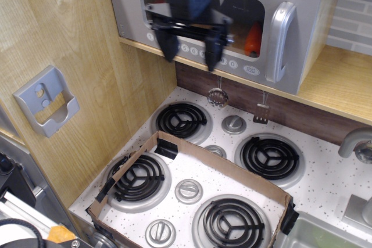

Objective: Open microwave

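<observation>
The silver-grey toy microwave point(302, 4) sits on a wooden shelf at the top, its door shut. Its chunky grey vertical handle point(281, 39) is at the right of the clear window, with a row of round buttons point(244, 67) below. My gripper point(190, 50) hangs in front of the window's left half, blurred by motion, its two dark fingers point(167, 46) spread wide and empty. It is well left of the handle and not touching it. Something red point(254, 38) shows inside the microwave.
A toy stove top point(325, 187) with black coil burners lies below, partly ringed by a low cardboard frame point(226, 169). A grey wall bracket point(46, 101) hangs on the left wooden panel. Small utensils point(218, 94) hang under the shelf. A sink point(322, 233) and tap are at the lower right.
</observation>
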Controlling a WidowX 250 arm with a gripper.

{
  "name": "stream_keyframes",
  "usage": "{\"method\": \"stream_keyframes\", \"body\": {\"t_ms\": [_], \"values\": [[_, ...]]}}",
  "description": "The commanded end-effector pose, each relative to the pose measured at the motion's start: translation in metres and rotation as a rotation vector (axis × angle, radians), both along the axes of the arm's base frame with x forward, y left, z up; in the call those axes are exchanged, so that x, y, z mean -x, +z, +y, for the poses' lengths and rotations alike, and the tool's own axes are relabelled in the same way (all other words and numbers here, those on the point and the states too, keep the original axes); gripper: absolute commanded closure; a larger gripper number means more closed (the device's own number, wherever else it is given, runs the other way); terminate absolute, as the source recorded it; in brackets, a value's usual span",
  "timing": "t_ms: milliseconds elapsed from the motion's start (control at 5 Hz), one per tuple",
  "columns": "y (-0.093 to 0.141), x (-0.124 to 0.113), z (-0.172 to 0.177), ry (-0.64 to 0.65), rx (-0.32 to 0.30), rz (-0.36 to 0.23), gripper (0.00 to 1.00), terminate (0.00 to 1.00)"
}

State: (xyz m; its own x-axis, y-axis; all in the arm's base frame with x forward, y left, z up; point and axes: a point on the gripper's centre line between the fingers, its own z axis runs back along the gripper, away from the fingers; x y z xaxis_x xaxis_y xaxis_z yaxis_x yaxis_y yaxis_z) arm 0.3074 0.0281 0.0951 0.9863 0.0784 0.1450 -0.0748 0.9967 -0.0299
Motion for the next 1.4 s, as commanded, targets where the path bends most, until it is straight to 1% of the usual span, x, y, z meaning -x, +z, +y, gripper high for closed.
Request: {"method": "stream_keyframes", "body": {"t_ms": [0,200,600,800,1000,1200], "values": [[0.026,-0.014,-0.033,-0.007,-0.042,-0.166,0.00,0.00],[0.024,-0.022,-0.038,-0.012,-0.014,-0.205,0.00,0.00],[0.020,-0.041,-0.058,-0.034,0.013,-0.225,0.00,0.00],[0.021,-0.052,-0.067,-0.043,0.014,-0.233,0.00,0.00],[0.027,-0.064,-0.079,-0.070,-0.003,-0.249,0.00,0.00],[0.029,-0.072,-0.080,-0.088,-0.011,-0.255,0.00,0.00]]}}
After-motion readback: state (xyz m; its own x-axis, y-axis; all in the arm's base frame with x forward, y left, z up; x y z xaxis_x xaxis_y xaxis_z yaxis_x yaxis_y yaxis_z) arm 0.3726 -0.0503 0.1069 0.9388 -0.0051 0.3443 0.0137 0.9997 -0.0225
